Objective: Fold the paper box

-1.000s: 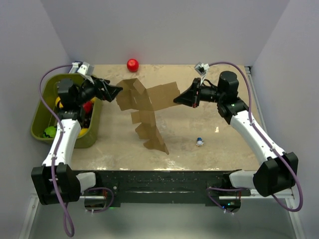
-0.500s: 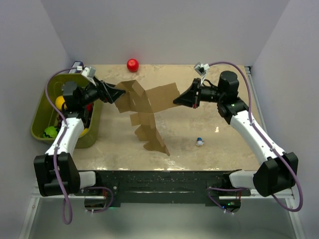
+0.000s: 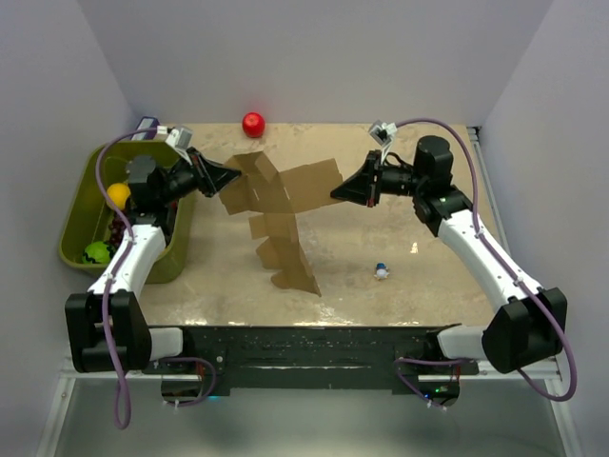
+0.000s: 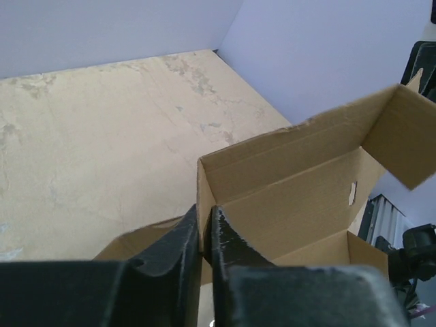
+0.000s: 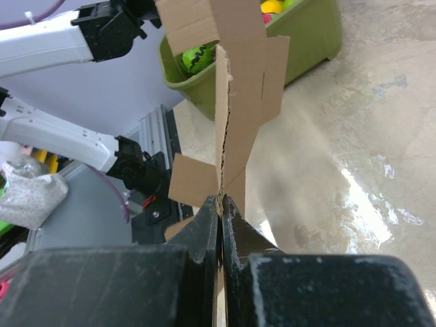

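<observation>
- The paper box (image 3: 281,214) sits mid-table, with the left gripper (image 3: 231,178) at its 9 o'clock and the right gripper (image 3: 333,194) at its 3 o'clock.
- A ball (image 3: 253,124) lies at its 12 o'clock.
- A bin (image 3: 76,211) stands farther out at 9 o'clock.
- A small object (image 3: 381,271) lies at 4 o'clock.

Table (image 3: 419,286): red ball (image 3: 253,124) far edge, green bin (image 3: 179,249) left, blue-white object (image 3: 381,271), paper box (image 3: 281,224) flap.

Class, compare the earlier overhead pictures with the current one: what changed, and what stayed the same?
The left hand, open before, closed on the left edge of the paper box, taking hold. The right hand stayed clamped on the right flap, and the box kept its place.
</observation>
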`<state>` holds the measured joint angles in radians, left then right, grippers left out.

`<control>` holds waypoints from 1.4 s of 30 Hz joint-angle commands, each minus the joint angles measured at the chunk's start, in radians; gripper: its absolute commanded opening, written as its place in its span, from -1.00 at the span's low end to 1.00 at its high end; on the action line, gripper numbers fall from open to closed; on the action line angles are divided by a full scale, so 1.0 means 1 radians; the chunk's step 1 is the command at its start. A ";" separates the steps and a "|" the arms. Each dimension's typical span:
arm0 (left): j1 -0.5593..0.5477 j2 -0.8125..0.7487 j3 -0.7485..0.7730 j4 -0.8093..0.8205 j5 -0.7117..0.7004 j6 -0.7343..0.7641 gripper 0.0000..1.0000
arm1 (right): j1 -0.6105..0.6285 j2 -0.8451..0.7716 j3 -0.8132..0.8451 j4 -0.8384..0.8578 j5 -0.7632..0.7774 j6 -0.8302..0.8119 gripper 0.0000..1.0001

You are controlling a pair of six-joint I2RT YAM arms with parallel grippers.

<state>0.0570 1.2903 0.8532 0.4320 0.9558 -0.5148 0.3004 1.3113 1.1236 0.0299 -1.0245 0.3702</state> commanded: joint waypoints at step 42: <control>-0.123 -0.022 0.058 -0.253 -0.109 0.259 -1.00 | 0.279 0.287 -0.081 0.186 0.758 -0.323 0.21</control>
<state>-0.0658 1.2716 0.8623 0.1555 0.8082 -0.2771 0.5877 1.5768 0.9802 0.1085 -0.2111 0.0708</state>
